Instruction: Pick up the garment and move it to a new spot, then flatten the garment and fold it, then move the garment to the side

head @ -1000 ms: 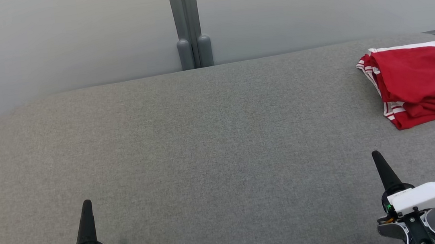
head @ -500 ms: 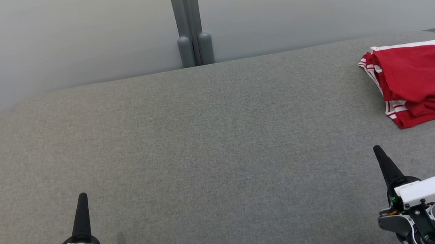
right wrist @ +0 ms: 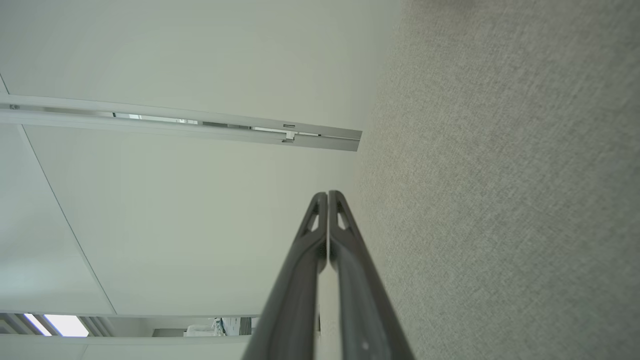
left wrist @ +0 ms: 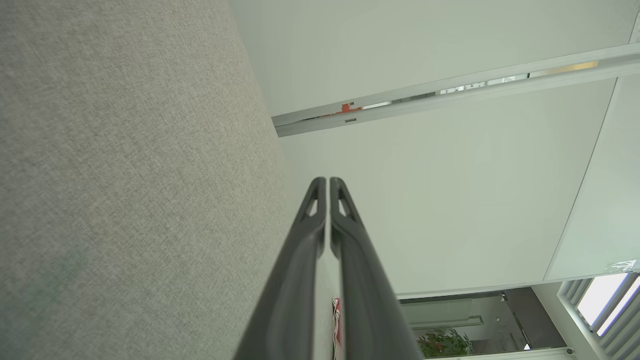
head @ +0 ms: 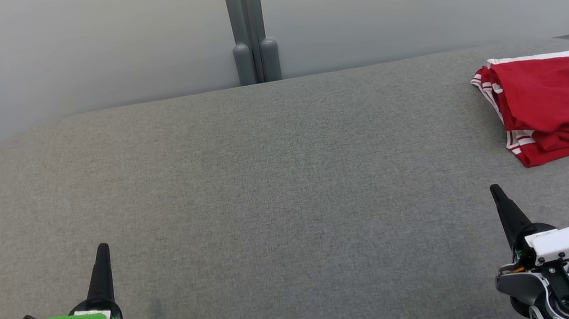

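Red garment (head: 553,102) with white trim lies folded at the far right of the grey padded surface (head: 276,181). Left gripper (head: 102,250) and right gripper (head: 495,191) sit near the front edge, fingers pressed together, holding nothing, clear of the garment

The garment (head: 553,105) is red with white stripes, lying on a heathered grey surface (head: 266,182).

The folded red fabric garment with white stripes (head: 553,99) runs off the head view's edge at 3 o'clock. In the left wrist view, at 6 o'clock, the left gripper's (left wrist: 327,180) dark fingers (left wrist: 300,280) hide all but a red-and-white sliver of it.
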Tool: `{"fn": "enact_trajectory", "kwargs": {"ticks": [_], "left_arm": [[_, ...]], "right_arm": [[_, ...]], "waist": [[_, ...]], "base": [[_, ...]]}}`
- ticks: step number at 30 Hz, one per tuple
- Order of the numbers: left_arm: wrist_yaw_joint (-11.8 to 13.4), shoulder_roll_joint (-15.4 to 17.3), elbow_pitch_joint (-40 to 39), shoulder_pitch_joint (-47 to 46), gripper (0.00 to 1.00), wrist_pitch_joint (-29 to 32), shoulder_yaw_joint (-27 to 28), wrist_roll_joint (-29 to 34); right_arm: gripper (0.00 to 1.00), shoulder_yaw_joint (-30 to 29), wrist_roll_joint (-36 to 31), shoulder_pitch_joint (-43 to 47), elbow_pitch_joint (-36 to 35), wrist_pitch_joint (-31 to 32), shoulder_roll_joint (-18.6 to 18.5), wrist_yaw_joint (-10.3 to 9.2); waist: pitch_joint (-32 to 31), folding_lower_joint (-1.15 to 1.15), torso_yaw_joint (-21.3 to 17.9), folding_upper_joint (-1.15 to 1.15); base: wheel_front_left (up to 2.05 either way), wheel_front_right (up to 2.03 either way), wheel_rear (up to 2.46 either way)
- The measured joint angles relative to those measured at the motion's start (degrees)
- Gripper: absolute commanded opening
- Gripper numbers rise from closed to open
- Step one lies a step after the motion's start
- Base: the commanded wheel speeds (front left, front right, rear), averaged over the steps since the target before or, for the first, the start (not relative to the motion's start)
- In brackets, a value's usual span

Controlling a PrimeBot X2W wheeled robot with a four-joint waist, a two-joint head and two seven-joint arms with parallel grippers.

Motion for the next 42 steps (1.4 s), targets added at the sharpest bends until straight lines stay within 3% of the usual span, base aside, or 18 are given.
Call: {"fn": "enact_trajectory", "kwargs": {"ticks": [25,42], "left_arm": [[-1.07,-0.09,1.24,-2.50,0.00,2.89,1.90,-9.28],[-1.07,-0.29,1.30,-2.54,0.00,3.22,2.32,-9.32]], "right_arm": [[0.00,-2.05,9.29,-1.68,0.60,2.80,0.42,-0.01],[0.00,-2.36,9.28,-1.85,0.63,2.97,0.62,-0.01]], "waist": [[0.80,0.00,0.40,0.00],[0.80,0.00,0.40,0.00]], "base": [[0.00,0.00,0.00],[0.00,0.00,0.00]]}}
